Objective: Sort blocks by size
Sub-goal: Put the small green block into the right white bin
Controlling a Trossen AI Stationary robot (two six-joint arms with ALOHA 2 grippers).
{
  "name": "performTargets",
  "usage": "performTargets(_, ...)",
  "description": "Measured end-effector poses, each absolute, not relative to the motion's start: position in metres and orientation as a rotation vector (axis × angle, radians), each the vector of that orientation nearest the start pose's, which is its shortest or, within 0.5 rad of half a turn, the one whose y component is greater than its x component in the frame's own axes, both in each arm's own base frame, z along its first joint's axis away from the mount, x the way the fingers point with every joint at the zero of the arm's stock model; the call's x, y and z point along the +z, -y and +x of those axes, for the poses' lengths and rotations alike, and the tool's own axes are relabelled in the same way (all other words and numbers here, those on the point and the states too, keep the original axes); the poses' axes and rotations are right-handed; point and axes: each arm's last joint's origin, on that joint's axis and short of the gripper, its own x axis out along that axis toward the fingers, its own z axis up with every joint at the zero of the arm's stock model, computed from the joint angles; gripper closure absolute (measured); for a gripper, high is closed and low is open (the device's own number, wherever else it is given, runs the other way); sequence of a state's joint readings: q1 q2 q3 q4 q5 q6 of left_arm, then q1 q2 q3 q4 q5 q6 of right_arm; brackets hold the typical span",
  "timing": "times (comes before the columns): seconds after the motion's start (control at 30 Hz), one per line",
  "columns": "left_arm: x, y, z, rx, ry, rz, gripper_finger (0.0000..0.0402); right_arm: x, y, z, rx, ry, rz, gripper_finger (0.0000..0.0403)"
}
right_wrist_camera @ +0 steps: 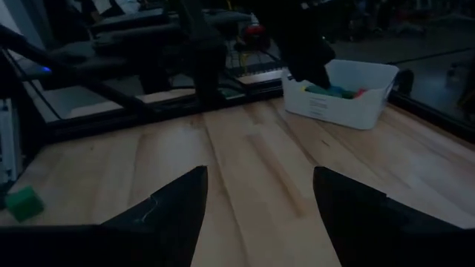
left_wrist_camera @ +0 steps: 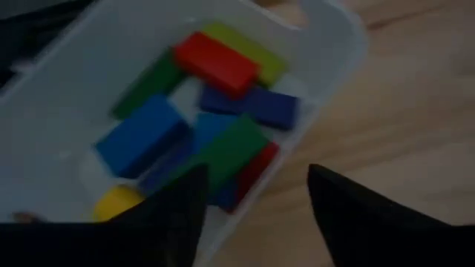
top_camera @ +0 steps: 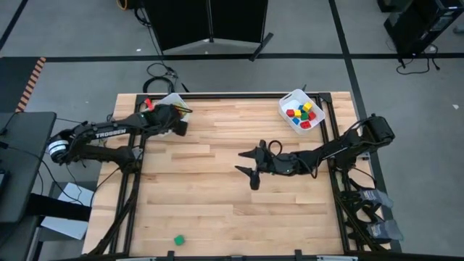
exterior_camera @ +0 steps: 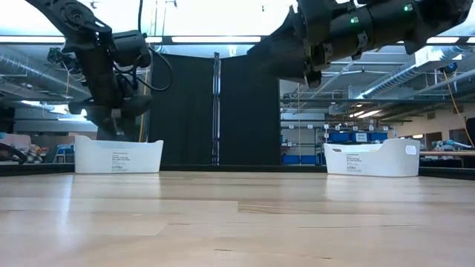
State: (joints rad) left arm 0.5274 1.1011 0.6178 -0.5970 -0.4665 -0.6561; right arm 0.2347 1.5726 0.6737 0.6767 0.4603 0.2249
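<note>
In the left wrist view, a white bin (left_wrist_camera: 67, 111) at the table's far left holds several long blocks: a red bar (left_wrist_camera: 217, 62), a blue bar (left_wrist_camera: 141, 133) and a green bar (left_wrist_camera: 230, 148). My left gripper (left_wrist_camera: 256, 215) hangs open just above this bin (top_camera: 171, 100), with nothing between its fingers. A second white bin (top_camera: 301, 112) at the far right holds several small cubes. One green cube (top_camera: 178, 239) lies alone on the wood near the front edge. My right gripper (top_camera: 246, 164) stands open over the table's middle, holding nothing.
The low view shows both bins, the left one (exterior_camera: 119, 156) and the right one (exterior_camera: 371, 158), standing at the table's far edge. Bare wood (top_camera: 217, 210) lies between them and the front edge. The green cube (right_wrist_camera: 22, 202) also shows in the right wrist view.
</note>
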Motion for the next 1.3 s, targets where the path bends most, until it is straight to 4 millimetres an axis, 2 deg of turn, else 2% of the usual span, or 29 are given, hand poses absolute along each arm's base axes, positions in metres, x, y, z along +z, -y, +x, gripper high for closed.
performTargets(0.1,0.202,-0.103,0.163,1.124,-0.771,-0.575,0.0126,0.195,-0.066,0.311,-0.215,-0.179,0.149,0.0146)
performTargets(0.2,0.222,-0.095,0.171,1.052,-0.625,-0.55,0.0105,0.191,-0.077,0.324,-0.146,-0.205,0.133,0.0146)
performTargets(0.4,0.267,-0.063,0.162,0.898,-0.306,-0.515,0.0116,0.178,-0.116,0.371,0.063,-0.288,0.08,0.0145)
performTargets(0.5,0.278,-0.048,0.152,0.839,-0.239,-0.526,0.0126,0.173,-0.139,0.396,0.161,-0.312,0.032,0.0139)
performTargets(0.73,0.287,-0.026,0.146,0.71,-0.19,-0.545,0.0141,0.158,-0.186,0.449,0.332,-0.356,-0.083,0.0114)
performTargets(0.9,0.287,-0.018,0.146,0.702,-0.185,-0.535,0.0143,0.144,-0.209,0.479,0.387,-0.372,-0.13,0.0096)
performTargets(1.1,0.287,-0.012,0.146,0.688,-0.184,-0.522,0.0143,0.127,-0.222,0.508,0.451,-0.383,-0.101,0.0089)
performTargets(1.3,0.287,-0.009,0.147,0.672,-0.186,-0.517,0.0143,0.113,-0.228,0.526,0.467,-0.392,-0.086,0.0088)
